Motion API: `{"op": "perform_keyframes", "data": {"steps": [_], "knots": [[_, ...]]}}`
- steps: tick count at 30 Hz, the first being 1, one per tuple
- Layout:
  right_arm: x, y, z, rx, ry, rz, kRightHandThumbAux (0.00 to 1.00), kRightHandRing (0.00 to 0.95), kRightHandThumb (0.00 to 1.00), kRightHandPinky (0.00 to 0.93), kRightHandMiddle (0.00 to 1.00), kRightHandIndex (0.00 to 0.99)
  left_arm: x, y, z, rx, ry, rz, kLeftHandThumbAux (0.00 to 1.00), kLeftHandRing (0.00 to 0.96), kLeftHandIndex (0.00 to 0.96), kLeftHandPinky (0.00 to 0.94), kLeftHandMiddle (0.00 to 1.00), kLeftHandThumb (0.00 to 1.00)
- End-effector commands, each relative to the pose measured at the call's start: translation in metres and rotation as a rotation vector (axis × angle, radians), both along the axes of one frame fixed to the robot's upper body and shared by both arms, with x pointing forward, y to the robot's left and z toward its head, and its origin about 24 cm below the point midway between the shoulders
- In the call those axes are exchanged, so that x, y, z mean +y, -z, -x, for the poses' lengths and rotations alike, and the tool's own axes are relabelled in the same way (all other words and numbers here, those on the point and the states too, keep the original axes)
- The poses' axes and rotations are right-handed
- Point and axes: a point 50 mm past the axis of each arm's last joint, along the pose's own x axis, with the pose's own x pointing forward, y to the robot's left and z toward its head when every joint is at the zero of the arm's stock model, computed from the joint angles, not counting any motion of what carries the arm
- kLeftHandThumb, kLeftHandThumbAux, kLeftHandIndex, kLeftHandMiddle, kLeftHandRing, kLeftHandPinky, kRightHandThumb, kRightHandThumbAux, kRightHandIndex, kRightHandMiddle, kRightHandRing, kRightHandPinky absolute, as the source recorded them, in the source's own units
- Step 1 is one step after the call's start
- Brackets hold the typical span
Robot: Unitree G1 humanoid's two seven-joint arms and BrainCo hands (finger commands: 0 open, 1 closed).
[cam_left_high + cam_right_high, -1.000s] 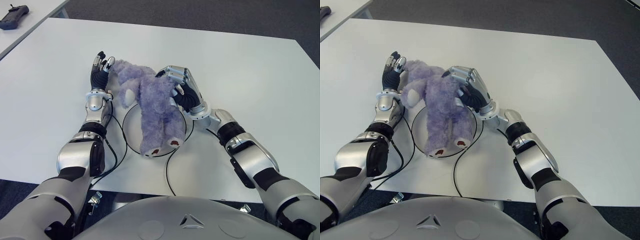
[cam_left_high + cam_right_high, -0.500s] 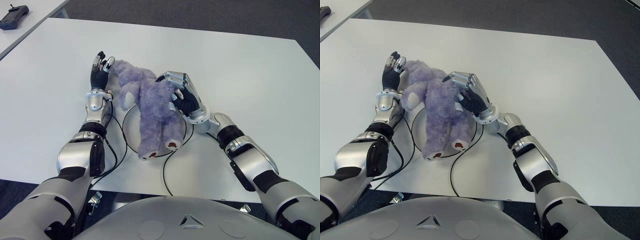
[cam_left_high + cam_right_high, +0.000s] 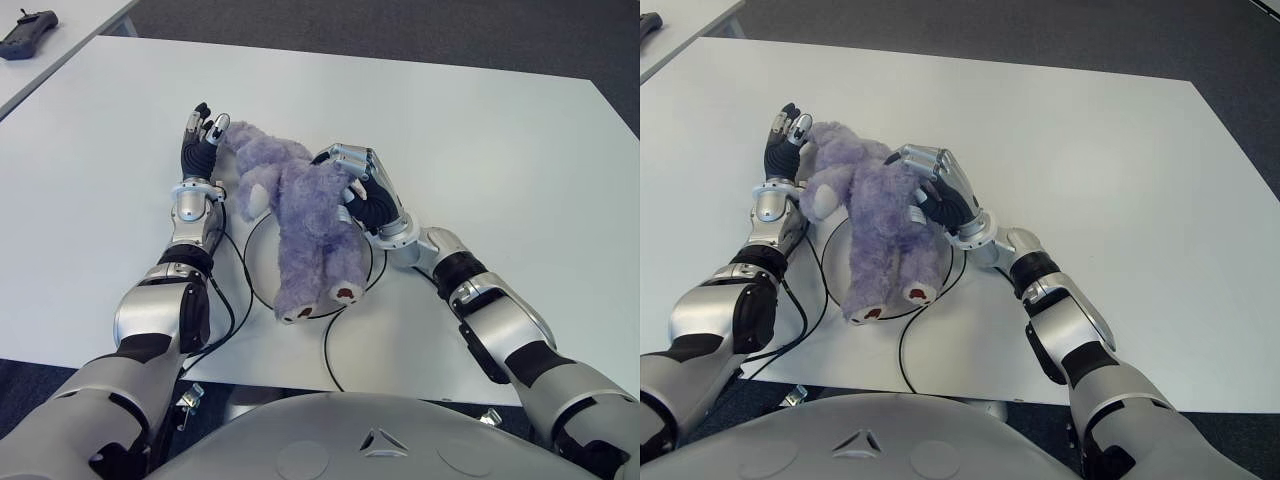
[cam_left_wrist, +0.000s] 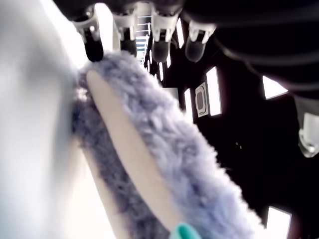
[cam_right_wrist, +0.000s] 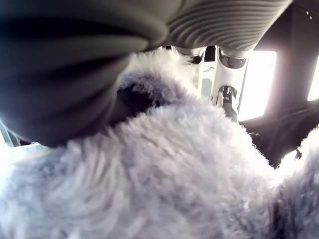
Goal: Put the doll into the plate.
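Fluffy purple plush doll (image 3: 305, 215) lies across our round white plate (image 3: 258, 268); right hand (image 3: 362, 190) clasps it, left hand (image 3: 200, 140) spread beside its head.

The doll (image 3: 305, 215) is a fluffy purple plush animal with pale cream inner ears and small dark red pads on the soles of its two feet. It lies stretched along its length over the plate (image 3: 258, 275), its feet pointing toward the robot and reaching past the plate's near rim, its head and ears past the far rim, above the desk. The plate is white and round with a thin dark rim, lying flat on the desk; most of it is hidden under the doll, with only its left part and bits of its edge showing.
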Motion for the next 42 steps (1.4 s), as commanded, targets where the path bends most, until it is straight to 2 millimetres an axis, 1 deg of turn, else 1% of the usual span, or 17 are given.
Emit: {"op": "perform_keyframes", "data": {"steps": [1,5,10,14,18,22,25,30,33,39,41,42], "knots": [[-0.004,0.034,0.016,0.113,0.006,0.133,0.670,0.517,1.000,0.455,0.446,0.378,-0.024,0.110,0.084,0.483,0.000,0.099,0.425,0.008,0.050,0.000,0.050,0.000],[-0.006,0.040,0.020,0.131,0.007,0.170,0.669,0.528,1.000,0.444,0.459,0.378,-0.023,0.110,0.083,0.490,-0.006,0.103,0.430,0.004,0.053,0.000,0.048,0.000],[-0.007,0.046,0.023,0.145,0.009,0.211,0.665,0.550,1.000,0.438,0.470,0.405,-0.023,0.110,0.083,0.487,-0.009,0.116,0.432,0.002,0.059,0.000,0.052,0.000],[-0.009,0.050,0.024,0.156,0.010,0.242,0.666,0.565,1.000,0.434,0.487,0.391,-0.024,0.110,0.083,0.480,-0.008,0.121,0.420,0.002,0.053,0.000,0.048,0.000],[-0.012,0.058,0.028,0.173,0.017,0.281,0.666,0.556,1.000,0.418,0.499,0.395,-0.024,0.109,0.083,0.473,-0.004,0.116,0.412,0.003,0.042,0.000,0.045,0.000],[-0.014,0.073,0.037,0.211,0.016,0.333,0.666,0.574,1.000,0.398,0.497,0.419,-0.024,0.109,0.083,0.472,-0.004,0.117,0.412,0.003,0.043,0.000,0.043,0.000],[-0.016,0.081,0.042,0.238,0.009,0.366,0.667,0.557,1.000,0.393,0.477,0.426,-0.024,0.109,0.083,0.477,-0.005,0.117,0.413,0.003,0.044,0.000,0.042,0.000],[-0.016,0.085,0.043,0.264,-0.009,0.407,0.667,0.539,1.000,0.395,0.458,0.426,-0.023,0.109,0.083,0.476,-0.006,0.113,0.410,0.005,0.043,0.000,0.045,0.000],[-0.016,0.087,0.044,0.279,-0.017,0.425,0.670,0.528,1.000,0.403,0.448,0.410,-0.023,0.109,0.083,0.474,-0.007,0.112,0.408,0.008,0.046,0.000,0.049,0.000],[-0.016,0.089,0.045,0.275,-0.001,0.437,0.672,0.508,1.000,0.392,0.469,0.383,-0.023,0.109,0.083,0.479,-0.012,0.107,0.409,0.012,0.046,0.000,0.054,0.000],[-0.016,0.090,0.045,0.270,0.015,0.433,0.668,0.485,0.943,0.386,0.458,0.384,-0.023,0.110,0.083,0.480,-0.012,0.110,0.412,0.014,0.049,0.000,0.054,0.000],[-0.016,0.090,0.044,0.269,0.023,0.434,0.668,0.483,0.937,0.385,0.456,0.384,-0.023,0.110,0.083,0.480,-0.011,0.111,0.413,0.014,0.050,0.000,0.054,0.000]]}}
